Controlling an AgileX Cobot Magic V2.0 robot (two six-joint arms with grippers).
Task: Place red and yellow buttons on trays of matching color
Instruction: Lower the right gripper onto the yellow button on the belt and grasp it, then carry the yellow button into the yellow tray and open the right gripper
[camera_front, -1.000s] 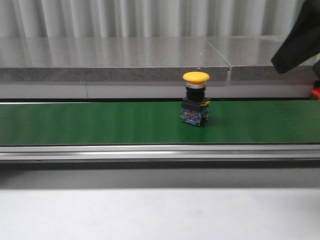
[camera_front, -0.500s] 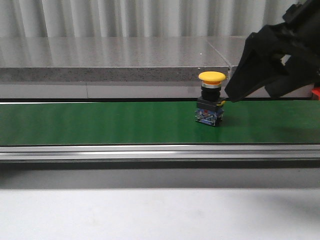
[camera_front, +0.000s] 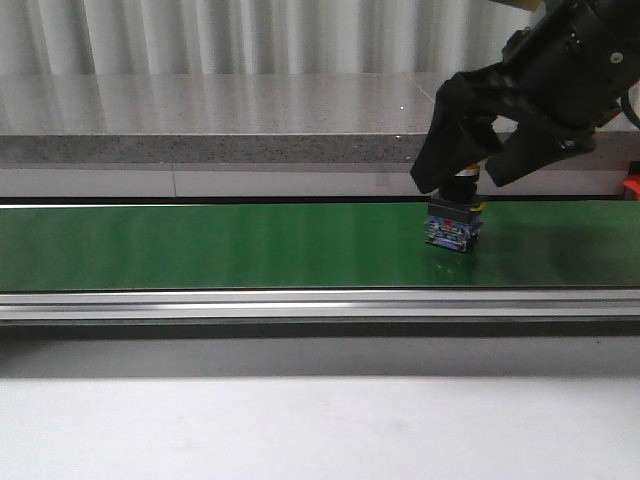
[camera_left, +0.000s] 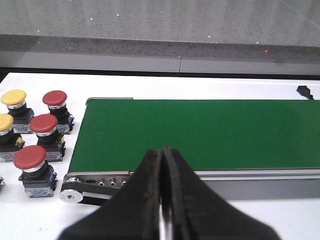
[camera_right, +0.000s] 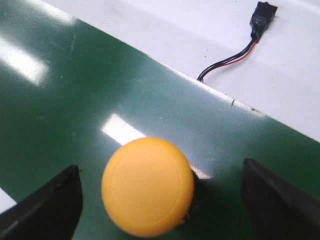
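A yellow button (camera_right: 148, 186) stands upright on the green conveyor belt (camera_front: 220, 245). In the front view only its black and blue base (camera_front: 453, 230) shows below my right gripper (camera_front: 468, 185), which straddles the cap. In the right wrist view my right gripper (camera_right: 160, 205) is open, one dark finger (camera_right: 45, 205) on each side of the cap with a gap. My left gripper (camera_left: 162, 151) is shut on nothing, in front of the belt's front rail. Beside one end of the belt stand three red buttons (camera_left: 44, 123) and two yellow buttons (camera_left: 13, 97). The trays are out of view.
A grey stone ledge (camera_front: 220, 145) runs behind the belt, and a metal rail (camera_front: 300, 305) along its front. A thin red and black cable with a plug (camera_right: 260, 20) lies on the white table past the belt.
The yellow button has travelled to the right along the belt. My right gripper has come in from the upper right and dropped over the button's cap.
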